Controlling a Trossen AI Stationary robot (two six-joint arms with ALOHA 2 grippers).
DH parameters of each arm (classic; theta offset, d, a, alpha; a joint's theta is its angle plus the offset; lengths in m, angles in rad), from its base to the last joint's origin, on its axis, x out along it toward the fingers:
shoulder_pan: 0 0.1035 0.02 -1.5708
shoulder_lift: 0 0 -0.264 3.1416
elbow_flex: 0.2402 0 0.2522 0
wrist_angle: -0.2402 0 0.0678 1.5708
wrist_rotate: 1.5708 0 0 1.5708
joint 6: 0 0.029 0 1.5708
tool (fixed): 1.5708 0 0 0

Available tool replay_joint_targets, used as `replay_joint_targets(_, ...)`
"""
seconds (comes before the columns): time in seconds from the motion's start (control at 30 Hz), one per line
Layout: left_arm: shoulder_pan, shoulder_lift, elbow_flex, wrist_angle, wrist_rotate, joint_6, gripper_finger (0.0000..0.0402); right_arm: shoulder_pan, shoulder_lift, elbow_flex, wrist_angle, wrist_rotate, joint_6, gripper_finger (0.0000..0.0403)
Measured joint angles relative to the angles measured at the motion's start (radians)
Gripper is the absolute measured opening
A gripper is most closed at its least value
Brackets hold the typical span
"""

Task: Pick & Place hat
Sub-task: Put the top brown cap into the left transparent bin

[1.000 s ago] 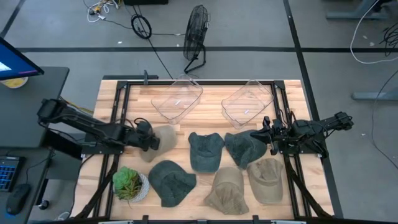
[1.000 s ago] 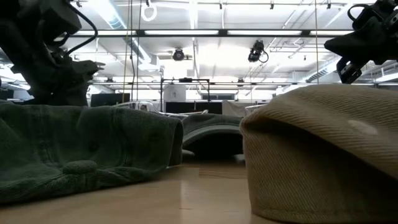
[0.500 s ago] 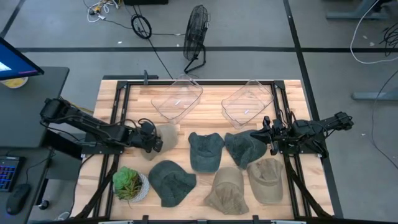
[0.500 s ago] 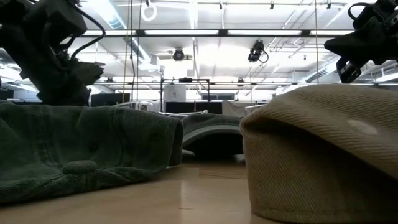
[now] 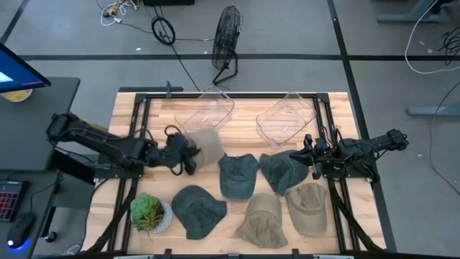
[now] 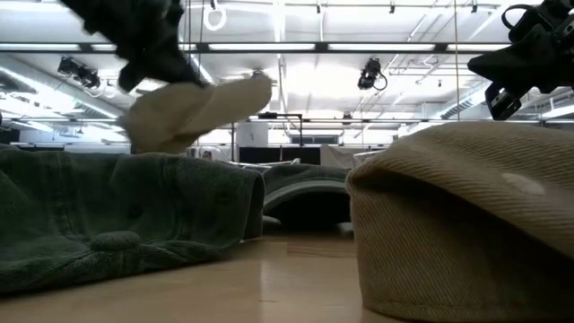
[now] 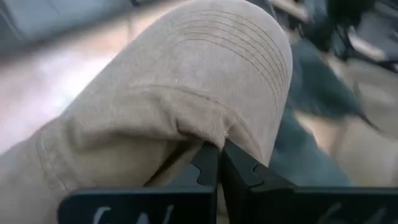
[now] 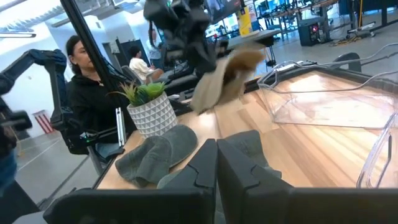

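Left end effector point(image 5: 188, 155) is clenched on a beige hat point(image 5: 204, 147), fingers pinched together on the fabric fold in the left wrist view point(image 7: 219, 163). The hat hangs clear of the tabletop point(image 5: 244, 119); the low view shows it airborne point(image 6: 193, 109) above the dark green hats, tilted, its long axis running up toward the right of that picture. From above, it sits just right of the end effector, over the left-centre of the tabletop, near the left clear bin point(image 5: 205, 114). Which end is the brim cannot be told.

Right end effector point(image 5: 312, 159) rests at the right edge of the tabletop, fingers closed together with nothing between them in the right wrist view point(image 8: 215, 163), beside a grey-green hat point(image 5: 282, 170).

Count: six hats in all. Besides the held one, five lie on the tabletop: three dark green or grey-green point(image 5: 236, 175) point(image 5: 197, 210) and two khaki point(image 5: 261, 219) point(image 5: 307, 207). Two clear plastic bins, the second at back right point(image 5: 286, 117). One potted plant point(image 5: 150, 213) at the front left corner.

Surroundings: a floor fan point(image 5: 226, 37) behind the tabletop; a monitor point(image 5: 19, 73) on a desk to the left. The right wrist view shows seated persons point(image 8: 90, 93) beyond the tabletop.
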Motion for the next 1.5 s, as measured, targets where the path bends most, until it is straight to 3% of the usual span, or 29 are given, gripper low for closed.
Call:
replay_joint_targets(0.2,0.15,0.001,0.101,0.001,-0.029,0.116,0.001,0.0,0.0,0.0,0.0,0.0,0.0,0.0016)
replay_joint_targets(0.4,0.335,0.023,0.107,0.1,-0.031,0.172,0.0011,0.0,0.0,0.0,0.0,0.001,0.0,0.0016)
replay_joint_targets(0.67,0.503,0.183,0.106,0.159,-0.029,0.173,0.001,0.0,0.0,0.0,0.0,0.001,0.0,0.0016)
replay_joint_targets(0.93,0.499,0.38,0.106,0.261,-0.022,0.164,0.0013,0.0,0.0,0.0,0.0,0.001,-0.017,0.0016)
replay_joint_targets(1.3,0.493,0.435,0.106,0.22,0.048,0.13,0.0016,0.0,0.0,0.0,0.0,0.001,-0.026,0.0016)
replay_joint_targets(1.5,0.533,0.477,0.107,0.219,0.205,0.13,0.0021,0.0,0.0,0.0,0.0,0.001,-0.026,0.0016)
